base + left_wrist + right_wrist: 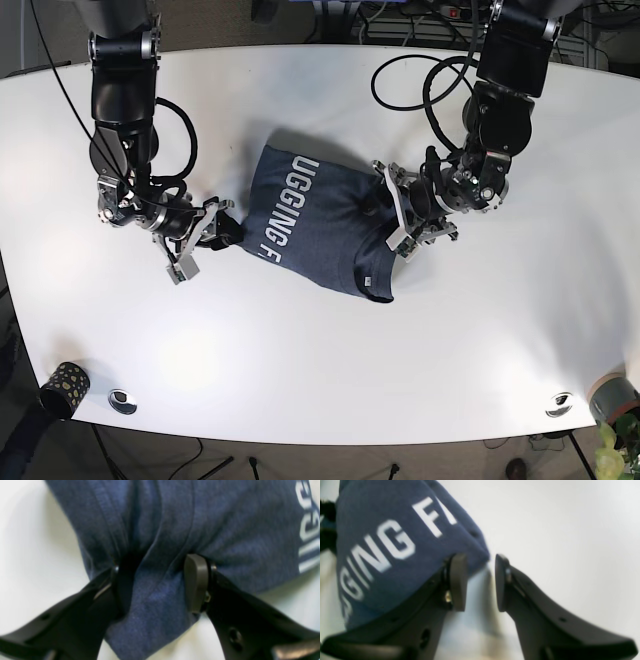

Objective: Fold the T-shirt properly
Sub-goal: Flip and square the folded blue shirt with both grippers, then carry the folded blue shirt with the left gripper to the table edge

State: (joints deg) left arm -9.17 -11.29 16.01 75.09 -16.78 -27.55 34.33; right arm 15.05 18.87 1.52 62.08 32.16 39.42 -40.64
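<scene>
A dark blue T-shirt with white lettering lies partly folded in the middle of the white table. In the left wrist view my left gripper is part open around a bunched fold of the T-shirt, with creases converging between its fingers. In the base view that left gripper sits at the shirt's right edge. My right gripper is open with a corner of the T-shirt between its fingertips. The lettered T-shirt edge lies against the outside of its left finger. In the base view the right gripper is at the shirt's left edge.
A dark patterned cup stands at the table's front left corner. Two small metal discs sit near the front edge. Black cables loop by the far arm. A grey pot is at the front right.
</scene>
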